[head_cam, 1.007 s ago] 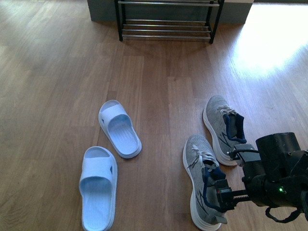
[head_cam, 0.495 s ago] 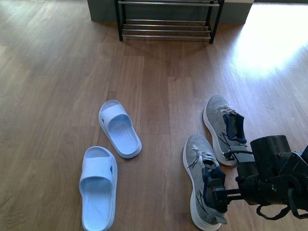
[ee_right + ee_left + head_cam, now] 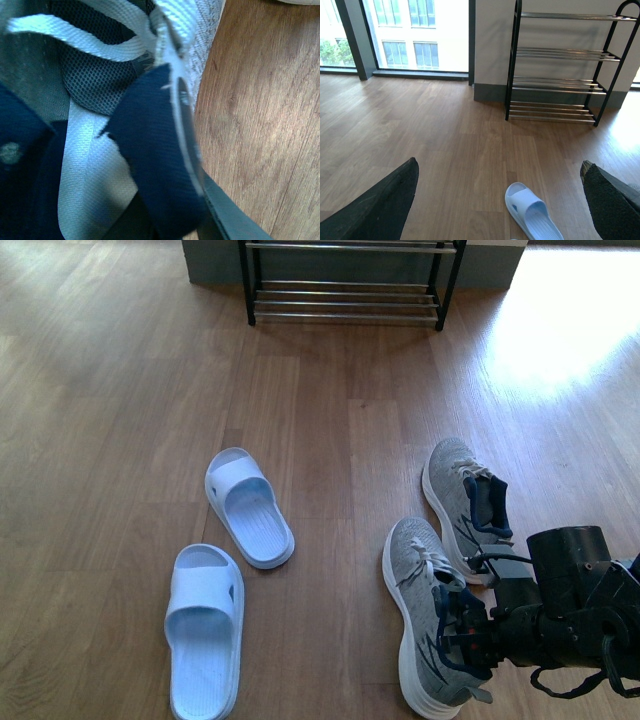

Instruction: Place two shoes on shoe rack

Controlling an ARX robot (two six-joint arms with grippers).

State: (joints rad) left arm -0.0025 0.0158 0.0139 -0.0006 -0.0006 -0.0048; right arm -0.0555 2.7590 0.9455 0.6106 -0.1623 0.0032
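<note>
Grey knit of the near sneaker [image 3: 415,580], lying on the wooden floor [image 3: 120,390]; we see the right pincer [image 3: 462,635] closed on its navy collar. The left pincer [image 3: 499,167] is spread wide, holding nothing. The far sneaker [image 3: 452,485], far slide [image 3: 248,508] and near slide [image 3: 205,625] lie well apart from the shoe rack [image 3: 345,302]

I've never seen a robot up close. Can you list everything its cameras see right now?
sneakers: two, grey with white soles and navy lining, on the floor to the right
slides: two, pale blue, on the floor to the left
shoe rack: one, black frame with chrome rods, at the far wall
floor: one, brown wood
windows: several, bright, beside the rack
left gripper: one, black, open, above the floor
right gripper: one, black, at the nearer sneaker opening; gripping the navy collar
</note>
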